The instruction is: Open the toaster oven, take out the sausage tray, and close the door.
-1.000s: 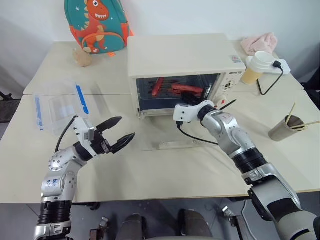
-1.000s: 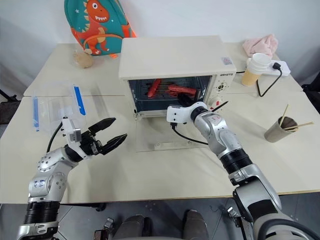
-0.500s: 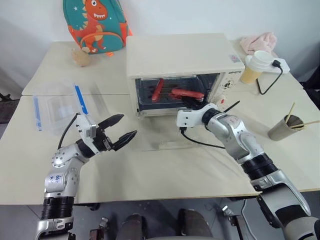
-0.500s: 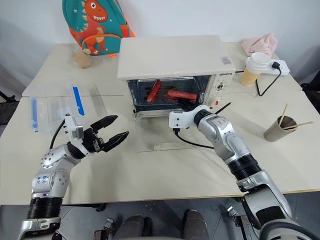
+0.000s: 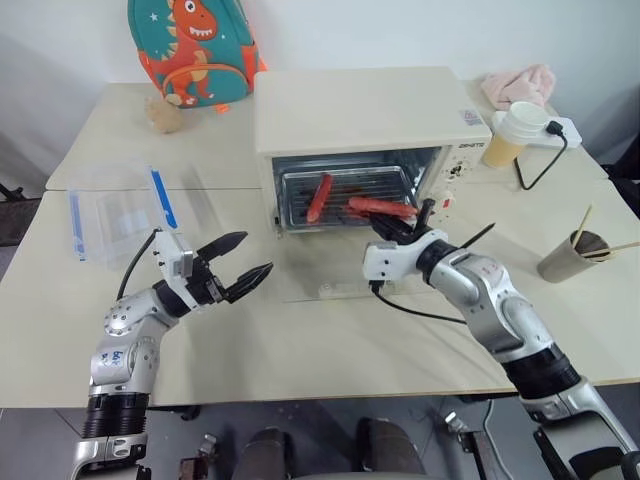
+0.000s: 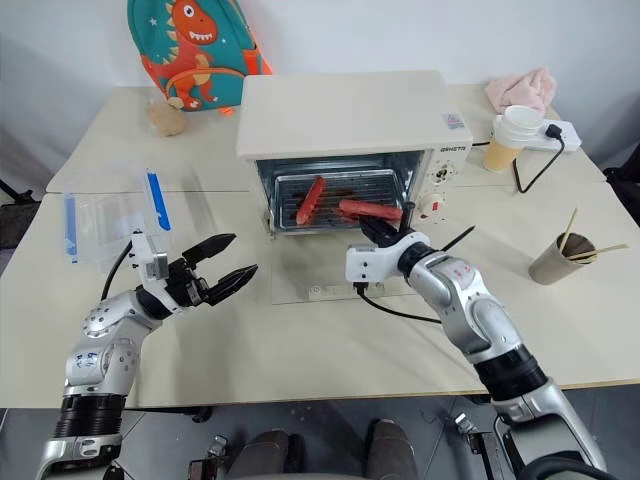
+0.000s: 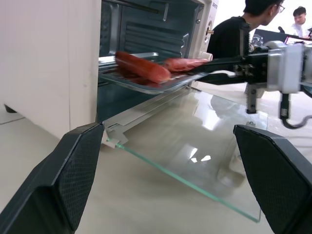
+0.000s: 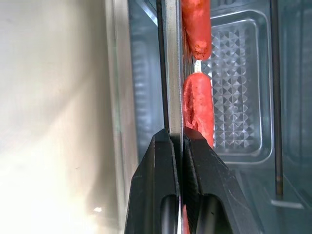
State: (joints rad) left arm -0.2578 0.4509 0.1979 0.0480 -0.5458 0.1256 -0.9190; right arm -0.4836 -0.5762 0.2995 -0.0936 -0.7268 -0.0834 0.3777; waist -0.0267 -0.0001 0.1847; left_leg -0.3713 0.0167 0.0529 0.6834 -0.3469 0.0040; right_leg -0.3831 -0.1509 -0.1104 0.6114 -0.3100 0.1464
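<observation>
The right tool (image 6: 372, 236) pinches the front rim of the sausage tray (image 6: 335, 199), which juts partly from the toaster oven (image 6: 345, 140) above the door (image 6: 330, 275) lying flat on the bench (image 6: 300, 340). The left tool (image 6: 222, 265) waits wide apart. Gripped at one edge, the tray could tip and roll its sausages off.

Cream tables (image 5: 300, 340) pushed together stand before a plain white wall (image 5: 400, 30); grey floor (image 5: 30, 215) shows at the left edge. In the left wrist view, two people (image 7: 234, 34) sit beyond the tabletop.
</observation>
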